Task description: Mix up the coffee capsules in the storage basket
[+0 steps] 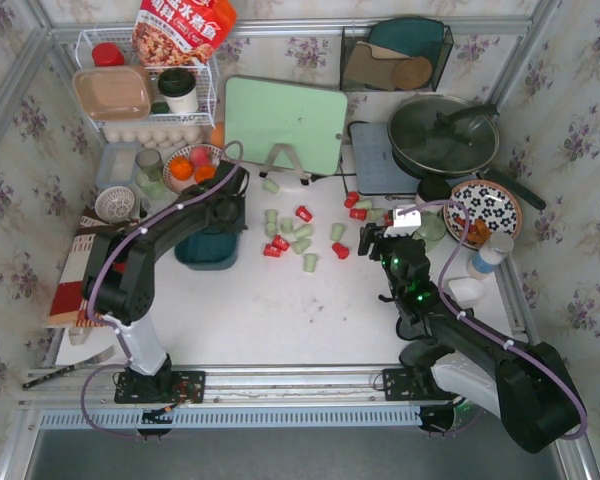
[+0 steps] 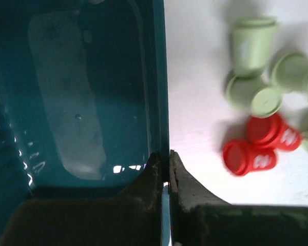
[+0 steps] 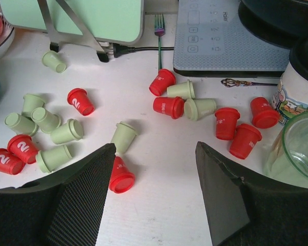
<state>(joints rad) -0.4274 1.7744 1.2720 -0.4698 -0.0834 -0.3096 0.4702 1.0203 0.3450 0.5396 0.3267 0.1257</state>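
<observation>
The dark teal storage basket (image 1: pixel 208 250) stands left of centre, and its inside (image 2: pixel 92 92) holds no capsules. My left gripper (image 2: pixel 167 154) is shut on the basket's right wall (image 2: pixel 161 77), one finger inside and one outside. Red and pale green coffee capsules (image 1: pixel 290 240) lie scattered on the white table right of the basket, with more of them (image 1: pixel 358 205) near the hob. My right gripper (image 3: pixel 155 146) hangs open over the table with nothing between its fingers. A red capsule (image 3: pixel 121 177) and a green one (image 3: pixel 124 136) lie by its left finger.
A green cutting board (image 1: pixel 285 120) leans on its stand at the back. An induction hob (image 1: pixel 375 160) and a lidded pan (image 1: pixel 442 135) are back right. A fruit bowl (image 1: pixel 192 165) and a white wire rack (image 1: pixel 150 90) stand back left. A glass jar (image 3: pixel 297 148) is beside my right gripper.
</observation>
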